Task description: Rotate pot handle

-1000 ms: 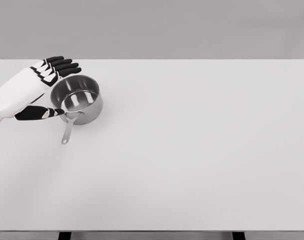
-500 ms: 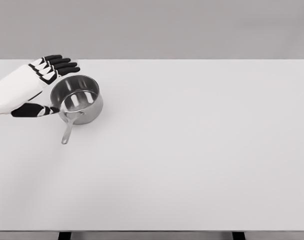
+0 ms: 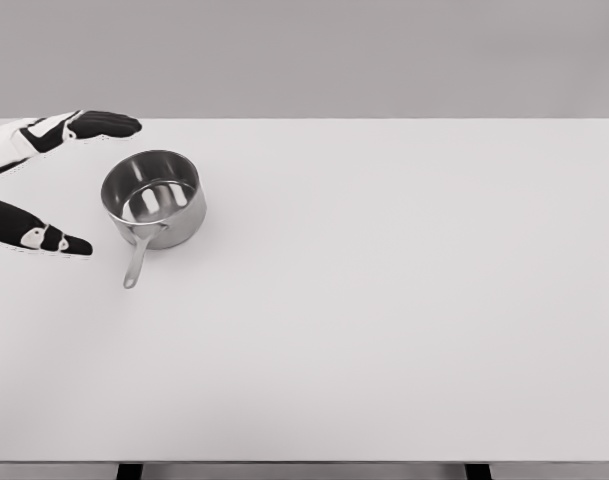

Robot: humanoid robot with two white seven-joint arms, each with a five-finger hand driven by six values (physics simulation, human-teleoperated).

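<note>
A small steel pot (image 3: 154, 197) stands upright on the white table (image 3: 384, 300), toward its back left. Its thin handle (image 3: 136, 264) points toward the near edge, slightly left. My left hand (image 3: 79, 185) is at the picture's left edge, open, with its fingers (image 3: 102, 124) stretched out behind the pot's left side and its thumb (image 3: 44, 238) in front. Neither touches the pot; a clear gap shows on both sides. Most of the palm is cut off by the frame edge. The right arm is out of view.
Nothing else lies on the table. Its left edge runs close to my hand, and the far edge (image 3: 304, 120) passes just behind the pot.
My left hand has drawn back to the left, away from the pot, and its fingers and thumb have spread wider apart. The pot and handle have kept their place.
</note>
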